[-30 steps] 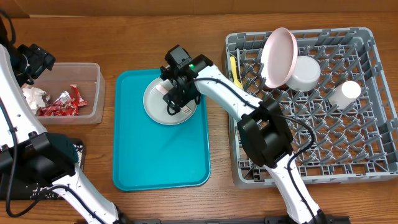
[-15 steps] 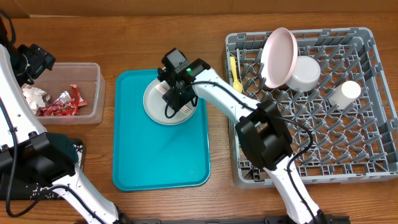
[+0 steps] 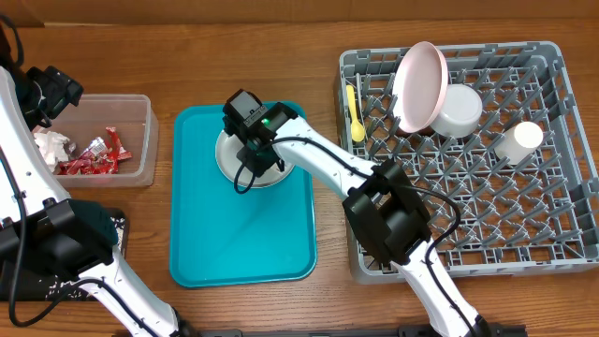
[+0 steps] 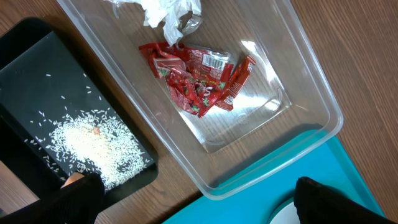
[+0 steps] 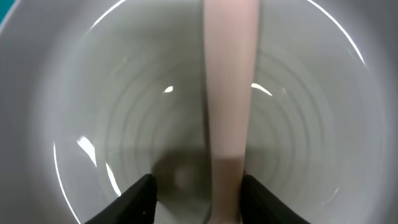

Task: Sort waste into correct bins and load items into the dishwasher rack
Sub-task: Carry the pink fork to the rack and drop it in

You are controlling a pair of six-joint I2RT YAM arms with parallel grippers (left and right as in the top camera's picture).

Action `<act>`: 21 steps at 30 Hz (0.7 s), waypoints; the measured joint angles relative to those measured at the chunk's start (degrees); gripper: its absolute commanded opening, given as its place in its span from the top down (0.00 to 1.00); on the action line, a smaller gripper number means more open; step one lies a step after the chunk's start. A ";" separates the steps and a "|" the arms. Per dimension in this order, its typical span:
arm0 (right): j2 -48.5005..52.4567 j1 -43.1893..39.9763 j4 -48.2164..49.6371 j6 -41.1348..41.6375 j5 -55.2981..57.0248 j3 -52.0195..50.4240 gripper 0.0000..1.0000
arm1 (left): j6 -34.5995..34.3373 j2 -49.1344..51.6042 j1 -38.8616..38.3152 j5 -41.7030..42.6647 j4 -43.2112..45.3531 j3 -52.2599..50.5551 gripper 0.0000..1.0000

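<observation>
**Overhead view.** The right gripper (image 3: 251,136) is lowered onto the round grey plate (image 3: 255,168), which lies under it at the far end of the flat teal serving tray (image 3: 239,234). From here the fingers are hidden by the wrist. Well to that gripper's right stands the large square grey plastic dishwasher rack (image 3: 487,49). It holds a pale pink round plate (image 3: 418,84) standing on edge, a small whitish bowl (image 3: 459,110), a small white cup (image 3: 520,140) and a yellow plastic utensil (image 3: 355,110). The left gripper (image 3: 47,94) hangs at the far left edge, just beside the clear rectangular plastic tub (image 3: 150,140).

**Left wrist view.** The left gripper (image 4: 199,183) is released, its two dark fingers (image 4: 81,199) spread wide at the lower corners. Ahead of them, the clear tub holds small red foil wrappers (image 4: 199,78) and, beyond these, a crumpled white paper napkin (image 4: 168,12). To one side of the tub, a shallow black rectangular tray (image 4: 37,56) carries loose white rice grains (image 4: 81,140) and a small orange food cube (image 4: 96,130).

**Right wrist view.** The right gripper (image 5: 198,180) straddles a pale plastic cutlery handle (image 5: 230,93) lying across the grey plate. The jaws are partly apart: one finger (image 5: 258,199) stands against the handle and a gap shows at the other, so the handle is not clenched.
</observation>
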 measured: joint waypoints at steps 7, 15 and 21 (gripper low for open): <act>0.00 -0.02 -1.44 0.92 0.11 0.28 0.84 | 0.00 0.00 0.00 0.00 0.00 0.00 0.00; 1.62 -0.48 -6.40 1.57 -0.39 4.48 0.96 | 0.00 0.00 0.00 0.00 0.02 0.00 0.00; 3.30 -1.68 -13.42 3.21 -0.85 10.58 0.96 | 0.00 0.00 0.00 0.00 0.02 0.00 0.00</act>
